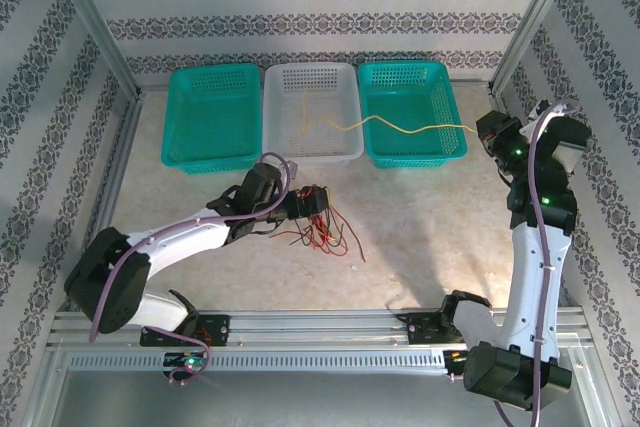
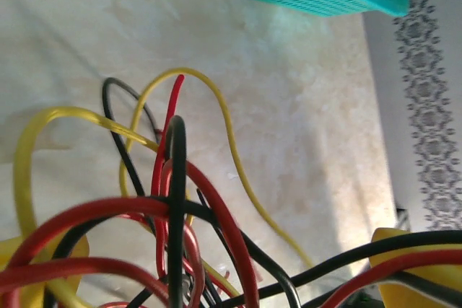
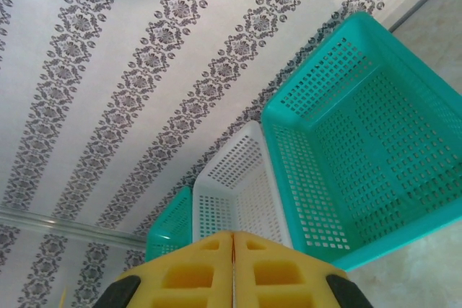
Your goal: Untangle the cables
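Observation:
A tangle of red and black cables (image 1: 326,233) lies on the table in front of my left gripper (image 1: 318,203). In the left wrist view the loops of red, black and yellow cables (image 2: 216,221) cross between the yellow fingers (image 2: 415,265), which stand wide apart, so the left gripper (image 2: 216,283) is open. One yellow cable (image 1: 400,127) runs from the white basket (image 1: 312,69) over the right teal basket (image 1: 408,65) to my right gripper (image 1: 483,133). The right gripper's (image 3: 232,265) pads are pressed together; the cable itself is hidden in that view.
Three baskets stand in a row at the back: a teal basket (image 1: 212,69) on the left, the white one in the middle, a teal one on the right. Patterned walls and metal posts close in the table. The right teal basket (image 3: 361,156) is close to the right gripper.

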